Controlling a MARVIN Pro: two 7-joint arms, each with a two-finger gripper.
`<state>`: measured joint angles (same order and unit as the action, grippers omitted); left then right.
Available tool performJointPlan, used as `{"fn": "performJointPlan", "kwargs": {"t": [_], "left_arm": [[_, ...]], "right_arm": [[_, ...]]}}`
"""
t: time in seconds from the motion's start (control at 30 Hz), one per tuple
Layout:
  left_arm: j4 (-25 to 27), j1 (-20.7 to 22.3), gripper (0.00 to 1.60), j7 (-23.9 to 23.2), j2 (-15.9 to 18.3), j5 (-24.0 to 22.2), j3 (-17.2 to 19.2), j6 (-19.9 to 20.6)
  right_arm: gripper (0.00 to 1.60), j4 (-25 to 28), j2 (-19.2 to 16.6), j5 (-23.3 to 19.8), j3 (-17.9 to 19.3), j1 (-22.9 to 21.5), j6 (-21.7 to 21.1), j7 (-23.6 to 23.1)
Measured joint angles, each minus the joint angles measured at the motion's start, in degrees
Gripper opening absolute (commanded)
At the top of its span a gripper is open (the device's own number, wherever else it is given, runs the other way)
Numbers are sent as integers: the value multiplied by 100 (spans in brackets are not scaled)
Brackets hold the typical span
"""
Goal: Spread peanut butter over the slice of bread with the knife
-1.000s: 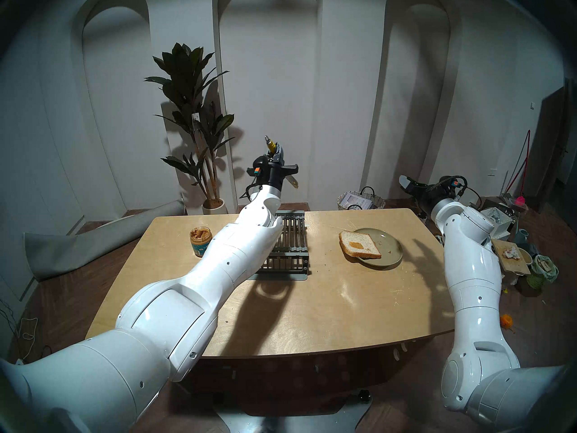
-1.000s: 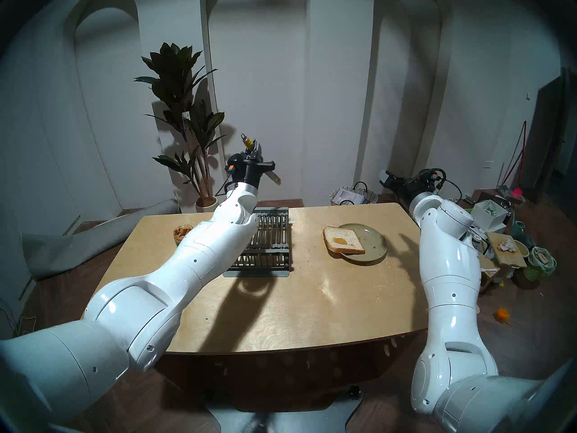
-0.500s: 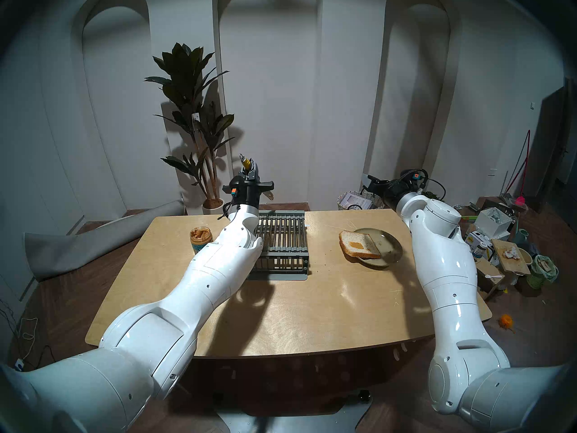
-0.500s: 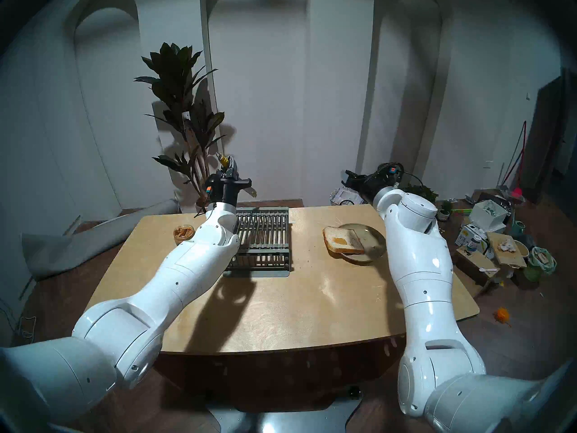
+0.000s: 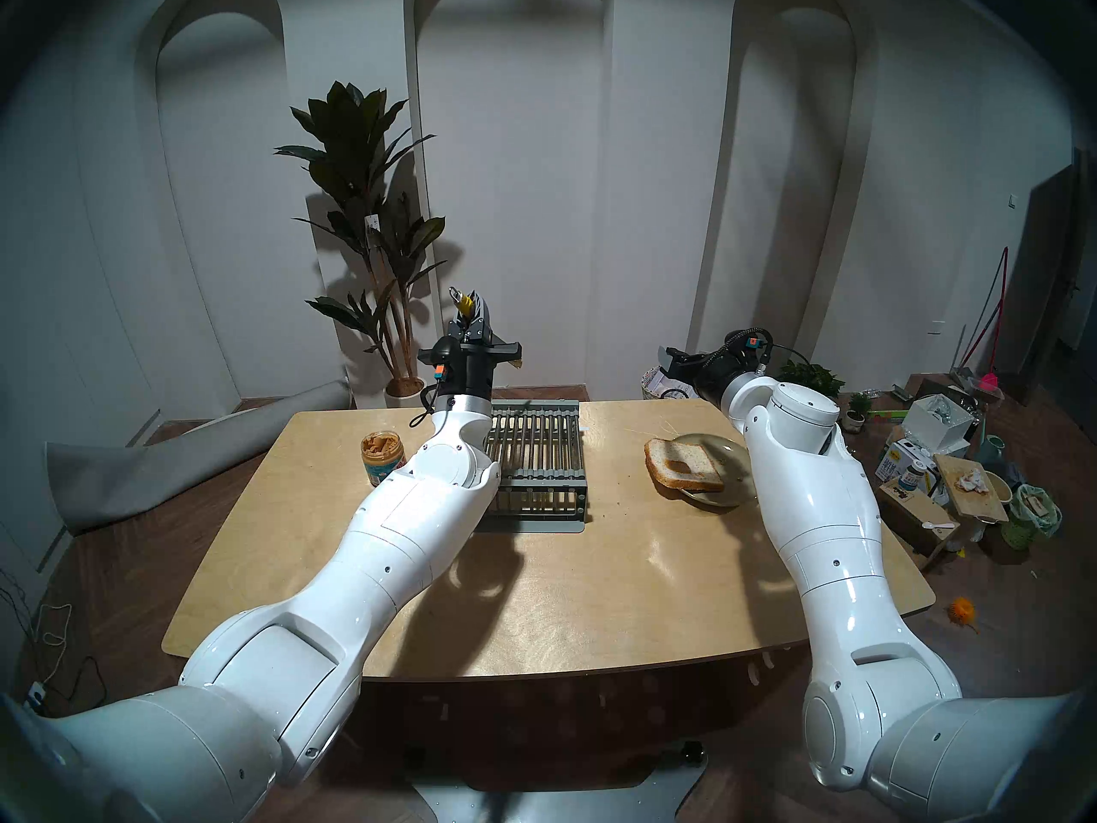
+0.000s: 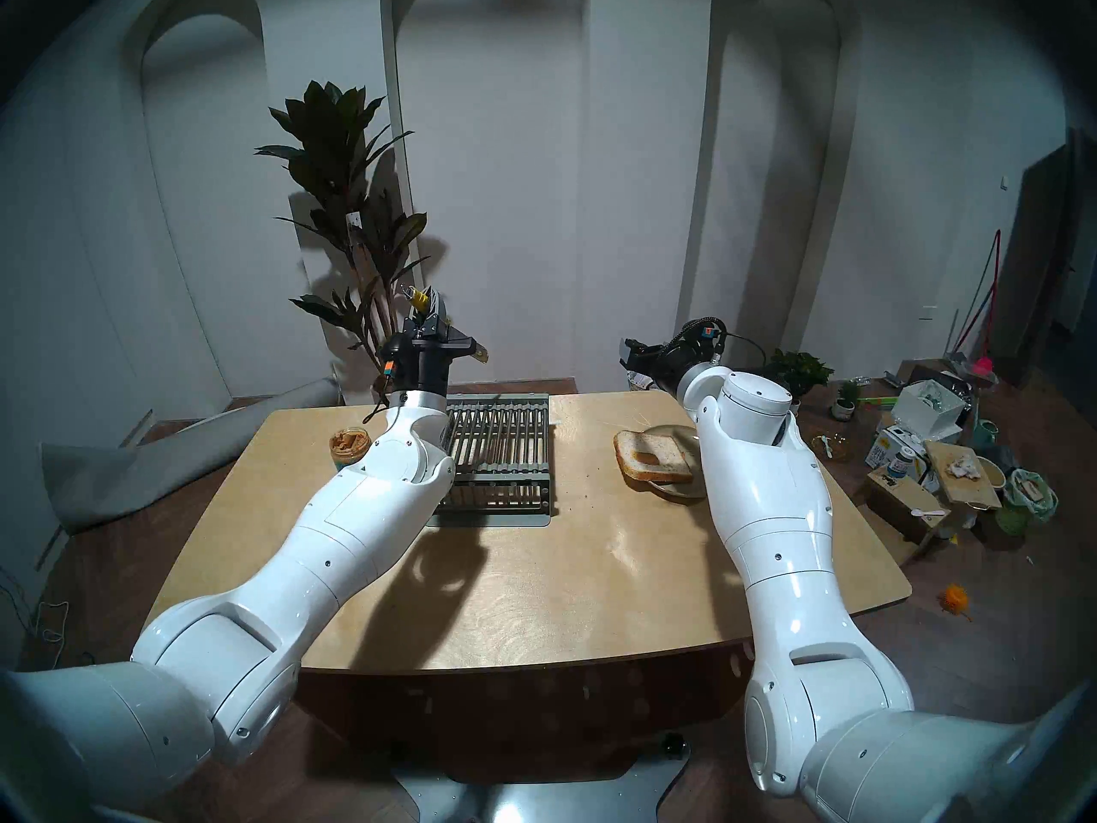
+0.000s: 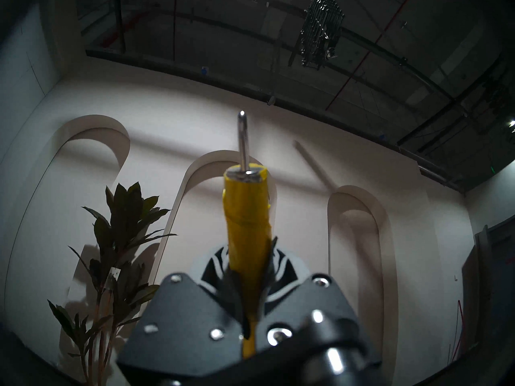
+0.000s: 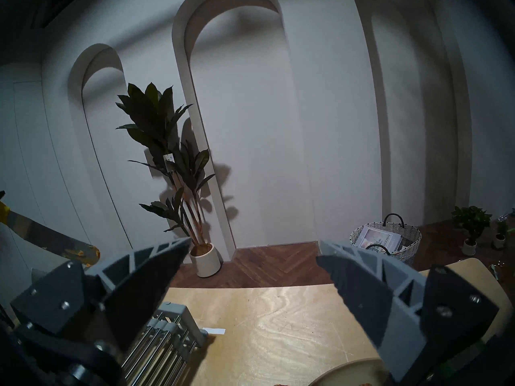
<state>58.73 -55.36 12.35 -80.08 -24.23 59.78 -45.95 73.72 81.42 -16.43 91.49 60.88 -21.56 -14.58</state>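
The knife [image 7: 246, 229] is pinched by the left gripper [image 5: 472, 317], handle toward 12 o'clock, above the rack [image 5: 537, 453]; the right gripper [image 8: 250, 268] is spread, empty; the bread [image 5: 682, 465] is lying on the plate [image 5: 727, 447].

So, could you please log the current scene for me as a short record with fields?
left gripper: shut on the knife, raised above the table, yellow handle end up
knife blade: tip smeared with peanut butter
right gripper: open, empty, above the table's far edge
slice of bread: on the green plate, small peanut butter patch at its middle
peanut butter jar: open, left of the grey rack
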Motion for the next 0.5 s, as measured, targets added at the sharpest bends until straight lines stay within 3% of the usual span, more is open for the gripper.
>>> {"fn": "performJointPlan", "kwargs": {"t": [0.5], "left_arm": [[915, -757, 0, 291, 279, 354, -86, -54]], "right_arm": [[160, -229, 10, 333, -220, -77, 93, 299]]}}
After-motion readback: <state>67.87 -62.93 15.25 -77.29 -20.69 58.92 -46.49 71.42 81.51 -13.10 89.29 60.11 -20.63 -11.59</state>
